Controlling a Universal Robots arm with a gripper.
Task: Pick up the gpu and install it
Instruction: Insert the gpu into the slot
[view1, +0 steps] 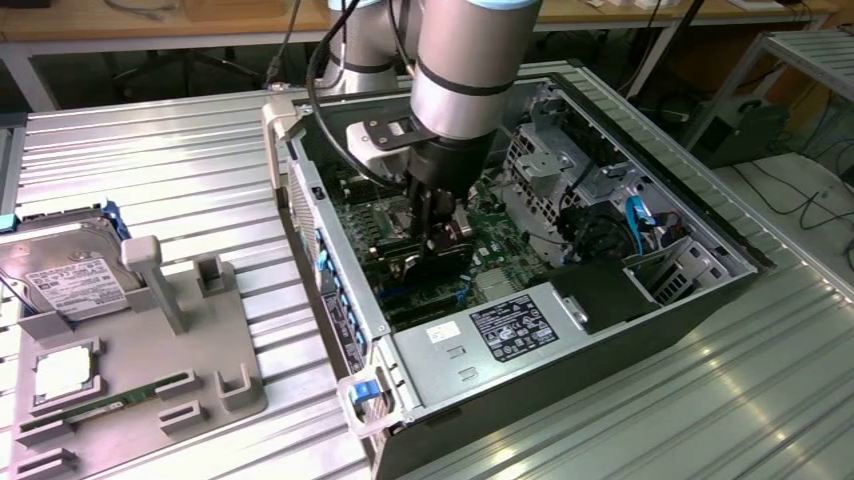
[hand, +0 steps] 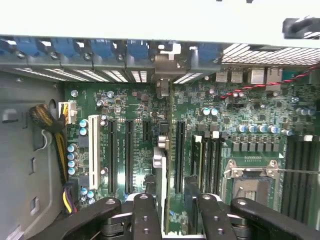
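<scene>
The gpu (hand: 165, 165) stands edge-on between my two parted fingers so that from my wrist it reads as a thin upright blade running away from me toward the rear wall of the computer case (view1: 694, 215). Its silver bracket end (hand: 165, 67) sits up against the row of rear slot openings with their blue latches (hand: 102, 47). My gripper (hand: 169, 210) is partly open around the gpu's near end, one finger beside each flat face. From the exterior view my gripper (view1: 441, 235) is down inside the open case, with the card's lower edge down at the motherboard (hand: 250, 115) and the black expansion slots (hand: 127, 150); I cannot tell whether the connector edge is fully seated. I judge this to be the install step: the pick-up is done and the card already stands in its place. The card seems to stand between two of the long black slots, and the next move calls for letting go with the card kept square and upright, then a straight, even lift away. The risk is tilting the card. Outside the case, the hard drive (view1: 74, 280) and memory stick (view1: 100, 410) lie on the grey holder (view1: 214, 390).
</scene>
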